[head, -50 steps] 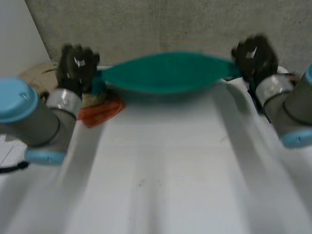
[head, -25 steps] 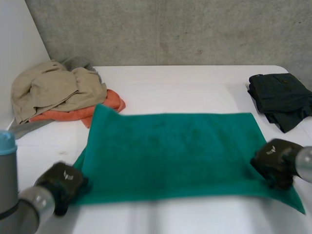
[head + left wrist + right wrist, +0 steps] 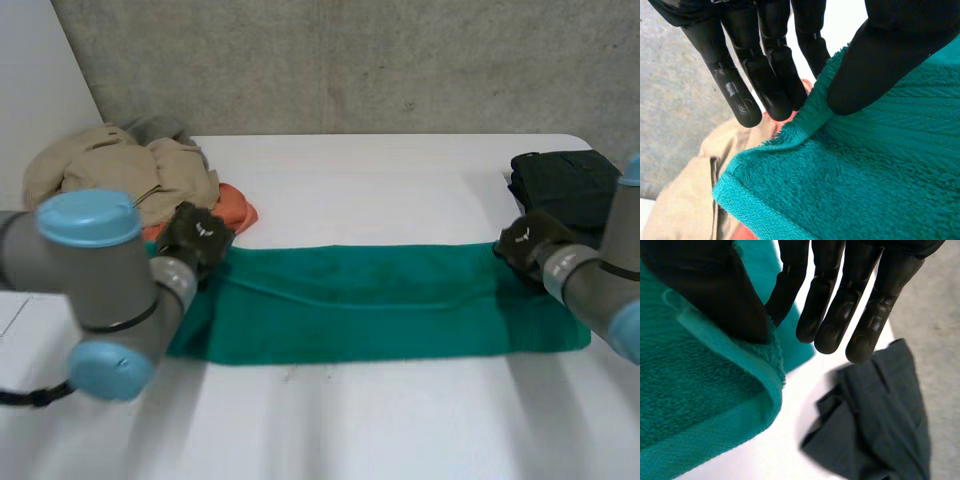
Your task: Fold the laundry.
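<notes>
Pinching a far corner each, the left hand (image 3: 197, 237) and right hand (image 3: 525, 245) clamped the green towel (image 3: 370, 305), which lay doubled on the white table (image 3: 380, 420).

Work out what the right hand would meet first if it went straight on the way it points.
Probably the dark grey folded garment, beyond a strip of white table past the right hand, which pinches the green terry towel; depth is unclear.

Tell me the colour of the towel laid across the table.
The towel is plain teal green, with no pattern. It shows best in the left wrist view.
</notes>
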`<action>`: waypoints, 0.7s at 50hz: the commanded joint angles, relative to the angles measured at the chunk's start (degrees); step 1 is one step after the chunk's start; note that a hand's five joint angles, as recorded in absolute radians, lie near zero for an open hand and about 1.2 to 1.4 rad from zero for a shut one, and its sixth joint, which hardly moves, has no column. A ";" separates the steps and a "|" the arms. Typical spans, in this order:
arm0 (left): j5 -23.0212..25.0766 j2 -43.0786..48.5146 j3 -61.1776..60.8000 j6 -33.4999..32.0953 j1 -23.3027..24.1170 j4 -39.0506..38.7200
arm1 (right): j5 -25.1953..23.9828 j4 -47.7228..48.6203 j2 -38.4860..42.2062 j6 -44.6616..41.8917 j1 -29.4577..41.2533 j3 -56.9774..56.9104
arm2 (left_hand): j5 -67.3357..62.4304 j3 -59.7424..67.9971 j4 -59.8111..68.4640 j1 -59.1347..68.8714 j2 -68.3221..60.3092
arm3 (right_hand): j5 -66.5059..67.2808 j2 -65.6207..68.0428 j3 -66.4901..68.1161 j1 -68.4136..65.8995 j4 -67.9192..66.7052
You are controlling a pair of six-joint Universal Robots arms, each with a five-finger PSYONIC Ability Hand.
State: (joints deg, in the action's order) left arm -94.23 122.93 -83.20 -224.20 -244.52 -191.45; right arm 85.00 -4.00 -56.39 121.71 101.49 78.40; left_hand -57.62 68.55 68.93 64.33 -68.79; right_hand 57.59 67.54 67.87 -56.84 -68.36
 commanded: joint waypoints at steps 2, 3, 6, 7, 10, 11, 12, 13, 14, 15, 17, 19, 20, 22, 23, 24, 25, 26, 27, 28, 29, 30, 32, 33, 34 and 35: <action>-1.05 11.00 13.32 -0.27 0.09 -4.27 | 1.66 8.21 10.16 -2.44 0.55 -9.67 | -12.38 11.45 11.07 15.67 -11.21 | 12.41 12.46 12.13 -23.16 -11.64; -1.05 11.71 13.85 -0.27 0.09 -4.80 | 1.49 8.83 10.95 -2.88 0.55 -10.37 | -12.38 11.45 11.07 15.67 -11.21 | 12.41 12.46 12.13 -23.16 -11.64; -0.96 13.56 15.61 -0.36 0.09 -7.44 | 1.57 11.73 13.76 -3.94 0.82 -12.75 | -12.38 11.45 11.07 15.67 -11.21 | 12.41 12.46 12.13 -23.16 -11.64; -0.96 13.83 15.88 -0.36 0.01 -8.14 | 1.66 13.13 14.81 -3.85 0.99 -13.79 | -12.38 11.45 11.07 15.67 -11.21 | 12.41 12.46 12.13 -23.16 -11.64; -0.87 14.80 16.67 -0.27 0.09 -10.34 | 2.01 15.68 16.05 -3.76 1.34 -15.21 | -0.37 -0.56 -0.94 3.66 0.80 | -38.30 -38.25 -38.58 27.55 39.07; -0.87 14.80 16.76 -0.27 0.09 -10.69 | 2.79 17.69 16.57 -3.76 1.43 -15.91 | 5.37 -6.30 -6.68 -2.08 6.54 | -52.49 -52.43 -52.77 41.74 53.26; -1.05 14.62 16.76 -0.27 0.09 -10.96 | 3.41 18.67 16.75 -3.50 1.43 -16.35 | 10.25 -11.18 -11.57 -6.96 11.42 | -54.96 -54.90 -55.24 44.21 55.73; -1.22 14.27 16.76 -0.10 0.01 -11.48 | 3.94 19.81 16.76 -3.24 1.43 -16.70 | 31.78 -32.72 -33.10 -28.49 32.95 | -57.59 -57.54 -57.87 46.84 58.36; -1.22 14.01 16.76 -0.01 0.09 -11.66 | 4.38 20.78 16.67 -2.88 1.52 -16.88 | 56.31 -57.24 -57.63 -53.02 57.48 | -57.59 -57.54 -57.87 46.84 58.36; -1.22 13.74 16.76 0.08 0.18 -11.84 | 4.99 22.79 16.23 -2.19 1.87 -16.88 | 57.62 -58.55 -58.93 -54.33 58.79 | -57.59 -57.54 -57.87 46.84 58.36; -1.22 12.17 16.15 0.25 0.36 -12.01 | 5.35 23.86 15.35 -0.87 2.39 -16.79 | 57.62 -58.55 -58.93 -54.33 58.79 | -57.59 -57.54 -57.87 46.84 58.36; -1.31 10.59 15.53 0.61 0.62 -12.02 | 5.26 24.13 12.38 2.46 3.36 -15.31 | 57.62 -58.55 -58.93 -54.33 58.79 | -57.59 -57.54 -57.87 46.84 58.36; -1.31 9.62 15.18 0.61 0.71 -11.93 | 5.26 24.13 10.71 4.13 3.54 -14.43 | 57.62 -58.55 -58.93 -54.33 58.79 | -57.59 -57.54 -57.87 46.84 58.36; -1.31 6.63 13.25 0.87 1.06 -11.93 | 5.00 24.13 7.63 7.12 3.54 -12.67 | 57.62 -58.55 -58.93 -54.33 58.79 | -57.59 -57.54 -57.87 46.84 58.36; -1.31 5.40 12.29 1.04 1.06 -11.93 | 4.74 24.13 3.79 10.97 3.45 -10.75 | 57.62 -58.55 -58.93 -54.33 58.79 | -57.59 -57.54 -57.87 46.84 58.36; -1.31 4.44 11.67 1.22 1.06 -11.93 | 4.65 24.04 1.83 13.01 3.45 -9.77 | 57.62 -58.55 -58.93 -54.33 58.79 | -57.59 -57.54 -57.87 46.84 58.36; -1.31 2.08 10.01 1.74 0.97 -11.93 | 4.47 24.04 -0.19 15.03 3.37 -8.89 | 57.62 -58.55 -58.93 -54.33 58.79 | -57.59 -57.54 -57.87 46.84 58.36; -1.31 1.10 9.38 2.01 0.97 -11.93 | 4.04 23.95 -2.47 17.31 3.28 -7.84 | 57.62 -58.55 -58.93 -54.33 58.79 | -57.59 -57.54 -57.87 46.84 58.36; -1.31 0.04 8.68 2.36 0.97 -11.84 | 2.82 23.52 -5.62 20.38 3.02 -6.35 | 57.62 -58.55 -58.93 -54.33 58.79 | -57.59 -57.54 -57.87 46.84 58.36; -1.31 -1.80 7.11 3.06 0.97 -11.58 | 2.11 23.08 -6.87 21.37 2.75 -5.73 | 57.62 -58.55 -58.93 -54.33 58.79 | -57.59 -57.54 -57.87 46.84 58.36; -1.31 -2.68 6.22 3.59 0.97 -11.49 | 1.14 22.46 -8.19 22.51 2.49 -4.85 | 57.62 -58.55 -58.93 -54.33 58.79 | -57.59 -57.54 -57.87 46.84 58.36; -1.31 -3.56 5.25 3.94 0.97 -11.31 | 0.26 21.59 -9.16 23.30 2.05 -4.14 | 57.62 -58.55 -58.93 -54.33 58.79 | -57.59 -57.54 -57.87 46.84 58.36; -1.22 -6.19 2.19 5.26 1.06 -11.14 | -2.46 17.55 -11.89 24.63 0.29 -1.95 | 57.62 -58.55 -58.93 -54.33 58.79 | -57.59 -57.54 -57.87 46.84 58.36; -1.22 -7.25 0.95 5.70 1.06 -11.14 | -3.51 15.71 -12.77 24.72 -0.41 -1.16 | 57.62 -58.55 -58.93 -54.33 58.79 | -57.59 -57.54 -57.87 46.84 58.36; -1.14 -8.48 -0.45 6.14 1.06 -11.14 | -4.13 14.21 -13.30 24.89 -1.02 -0.54 | 57.62 -58.55 -58.93 -54.33 58.79 | -57.59 -57.54 -57.87 46.84 58.36; -1.13 -9.45 -1.43 6.49 1.06 -11.14 | -5.62 10.72 -15.04 25.24 -2.42 0.77 | 57.62 -58.55 -58.93 -54.33 58.79 | -57.59 -57.54 -57.87 46.84 58.36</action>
State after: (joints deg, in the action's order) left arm -95.53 120.45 -77.11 -220.67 -243.49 -202.97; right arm 85.61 17.15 -64.44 143.71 103.44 73.84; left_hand -2.74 12.25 11.71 11.15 -11.92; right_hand 3.95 12.79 12.43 -11.59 -13.75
